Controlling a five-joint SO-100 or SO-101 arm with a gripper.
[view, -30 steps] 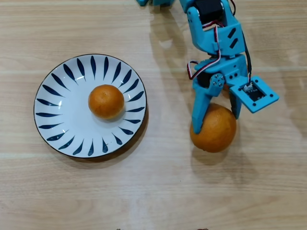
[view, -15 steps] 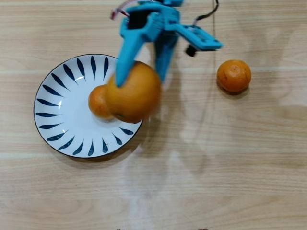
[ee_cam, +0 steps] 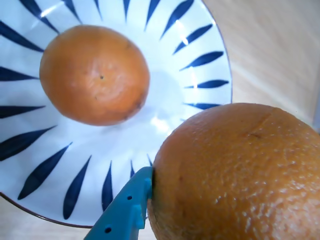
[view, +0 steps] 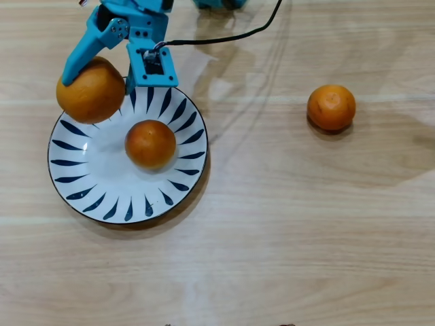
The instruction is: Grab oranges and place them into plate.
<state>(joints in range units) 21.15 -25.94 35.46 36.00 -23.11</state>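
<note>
Second delivery under way: the claw (view: pixel 102 71) grips the larger orange (view: pixel 90 90) over the plate (view: pixel 81 193) rim, beside the smaller orange (view: pixel 150 144) already in it; releasing farther inward seems next.

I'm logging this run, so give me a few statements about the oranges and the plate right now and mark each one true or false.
1. One small orange lies in the plate. True.
2. The hand is empty. False: it holds the large orange.
3. The large orange is over the plate's rim in the overhead view. True.
4. All three oranges are at the plate. False: another small orange sits on the table, far to the right.
5. The plate is plain white. False: blue strokes ring it.
</note>
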